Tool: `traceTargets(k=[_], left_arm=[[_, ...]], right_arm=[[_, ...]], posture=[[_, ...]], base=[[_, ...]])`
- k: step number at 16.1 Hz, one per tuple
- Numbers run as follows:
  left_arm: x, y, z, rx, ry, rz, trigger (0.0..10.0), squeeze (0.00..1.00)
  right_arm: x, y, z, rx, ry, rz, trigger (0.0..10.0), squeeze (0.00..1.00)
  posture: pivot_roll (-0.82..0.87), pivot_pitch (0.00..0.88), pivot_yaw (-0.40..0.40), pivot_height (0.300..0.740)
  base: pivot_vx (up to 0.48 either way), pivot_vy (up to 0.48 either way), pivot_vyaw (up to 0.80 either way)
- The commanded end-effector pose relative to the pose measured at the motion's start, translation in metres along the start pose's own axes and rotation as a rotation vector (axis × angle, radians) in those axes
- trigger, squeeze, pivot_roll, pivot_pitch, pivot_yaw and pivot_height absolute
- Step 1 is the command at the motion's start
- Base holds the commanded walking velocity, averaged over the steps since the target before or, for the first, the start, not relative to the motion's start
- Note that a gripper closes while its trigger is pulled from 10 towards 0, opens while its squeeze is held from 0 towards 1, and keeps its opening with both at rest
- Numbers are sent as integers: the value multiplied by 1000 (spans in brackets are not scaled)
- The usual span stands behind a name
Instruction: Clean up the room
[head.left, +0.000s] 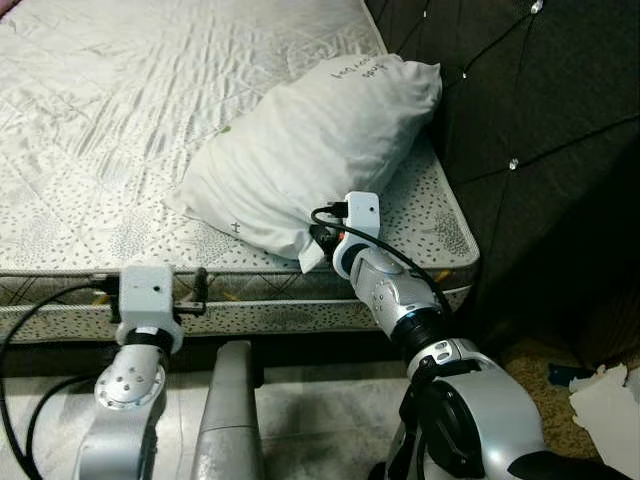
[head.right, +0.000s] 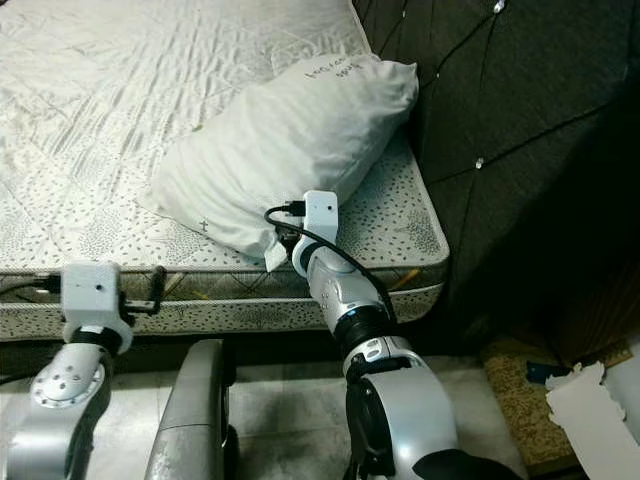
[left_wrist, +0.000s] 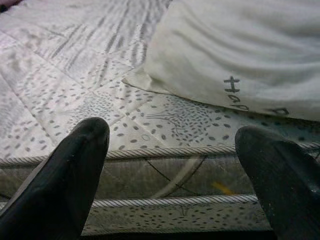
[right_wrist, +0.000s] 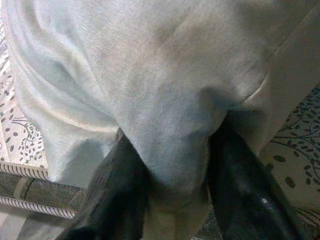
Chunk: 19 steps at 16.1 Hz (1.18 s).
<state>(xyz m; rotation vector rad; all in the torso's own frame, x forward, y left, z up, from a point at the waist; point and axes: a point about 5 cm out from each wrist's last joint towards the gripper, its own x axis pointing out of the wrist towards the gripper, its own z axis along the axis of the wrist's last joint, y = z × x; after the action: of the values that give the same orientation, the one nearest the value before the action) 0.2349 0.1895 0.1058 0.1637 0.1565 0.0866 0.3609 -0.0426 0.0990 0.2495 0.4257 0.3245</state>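
A white pillow (head.left: 310, 140) lies on the bare patterned mattress (head.left: 110, 120), near its right end by the headboard. My right gripper (head.left: 318, 240) reaches over the mattress edge and is shut on the pillow's near corner; in the right wrist view the cloth (right_wrist: 170, 125) bunches between the two black fingers (right_wrist: 112, 200). My left gripper (head.left: 195, 292) hovers open at the mattress's front edge, left of the pillow, its fingers (left_wrist: 60, 190) wide apart with nothing between them.
A dark tufted headboard (head.left: 530, 120) rises at the right of the bed. Crumpled white paper (head.left: 605, 405) lies on a brownish rug (head.left: 535, 400) at the lower right. Pale tiled floor (head.left: 320, 410) runs below the bed's front edge.
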Motion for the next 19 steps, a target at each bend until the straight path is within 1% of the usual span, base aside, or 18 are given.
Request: traceTargets(k=[1,3,5,19], left_arm=[[2,-1,2,-1,-18,10,10000,0],[5,-2,1,-21,-18,13,10000,0],[7,-6,-2,-31,-7,-4,10000,0],[7,-6,-2,-31,-7,-4,10000,0]], right_arm=[[2,5,9,-6,-21,14,0,0],[2,2,15,-15,-42,0,0,0],[0,-6,22,-32,-69,-18,0,0],[0,-6,22,-32,-69,-18,0,0]], posture=[[232,39,-74,527],[200,31,-53,527],[189,25,-42,527],[189,25,-42,527]], base=[[0,0,0],[0,0,0],[0,0,0],[0,0,0]])
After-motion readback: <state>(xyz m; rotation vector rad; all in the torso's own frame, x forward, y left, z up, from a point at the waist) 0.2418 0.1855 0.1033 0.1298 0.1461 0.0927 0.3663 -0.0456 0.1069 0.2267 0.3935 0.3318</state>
